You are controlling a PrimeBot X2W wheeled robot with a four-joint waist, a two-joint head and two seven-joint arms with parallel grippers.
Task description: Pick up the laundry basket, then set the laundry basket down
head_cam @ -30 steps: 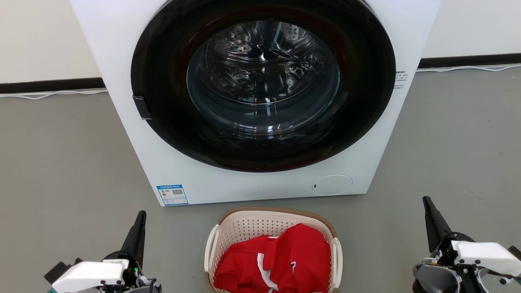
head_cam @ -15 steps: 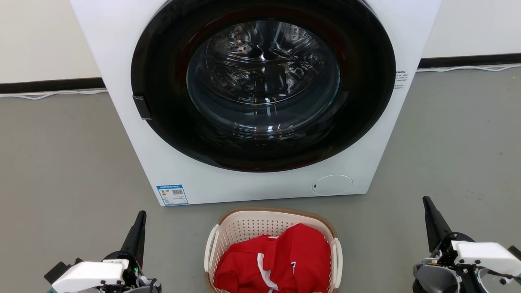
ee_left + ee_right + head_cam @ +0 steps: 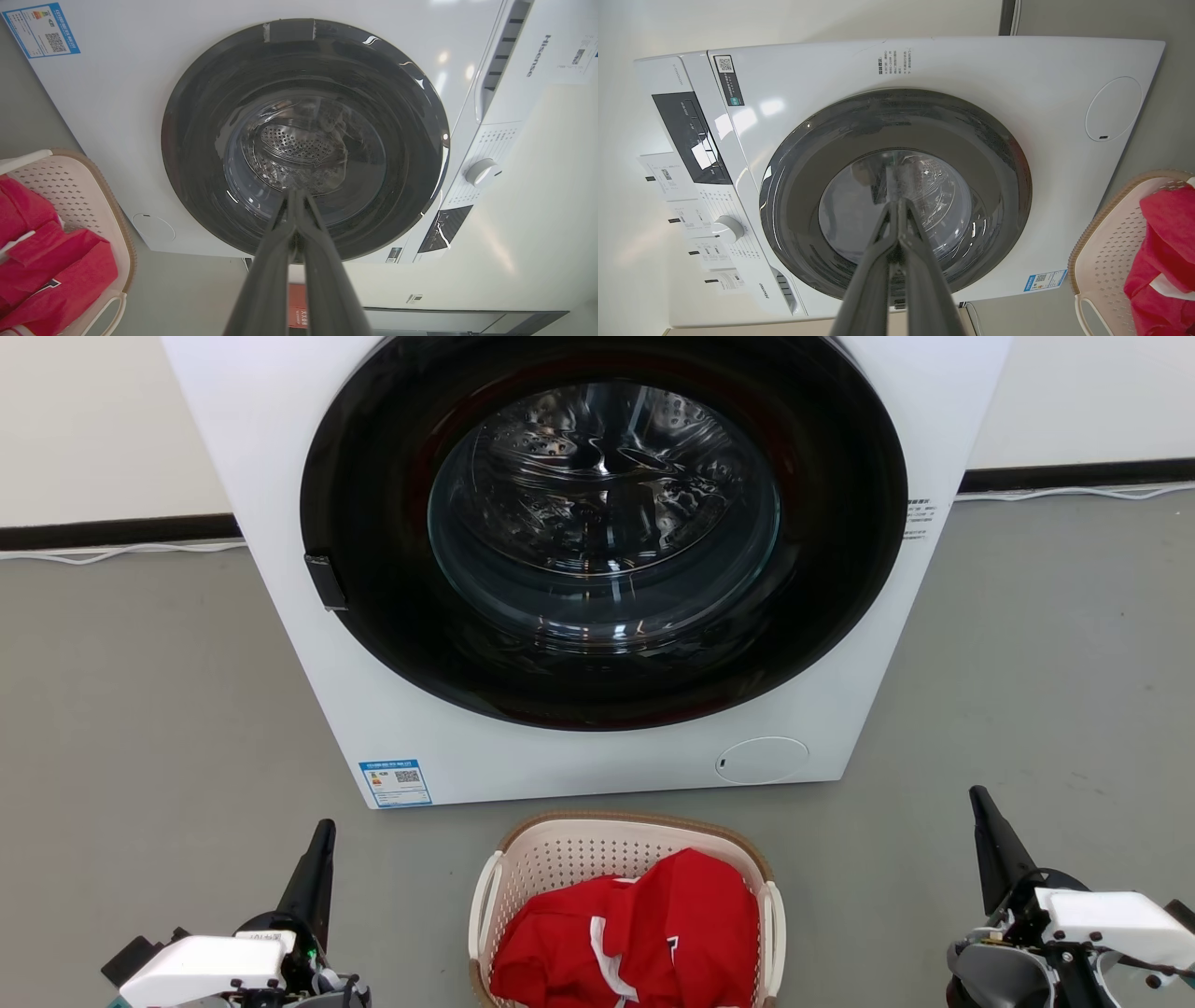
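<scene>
Flanking the laundry basket [image 3: 579, 857], the left gripper [image 3: 324, 831] and right gripper [image 3: 979, 798] hang pinched together; unopened, they could shove it aside rather than grasp it.

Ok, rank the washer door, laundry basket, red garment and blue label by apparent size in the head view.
1. washer door
2. laundry basket, cut off by the bottom edge
3. red garment, lying inside the basket
4. blue label

Grey floor [image 3: 140, 709]: washing machine [image 3: 597, 747], laundry basket [image 3: 569, 854] (just beside).
</scene>
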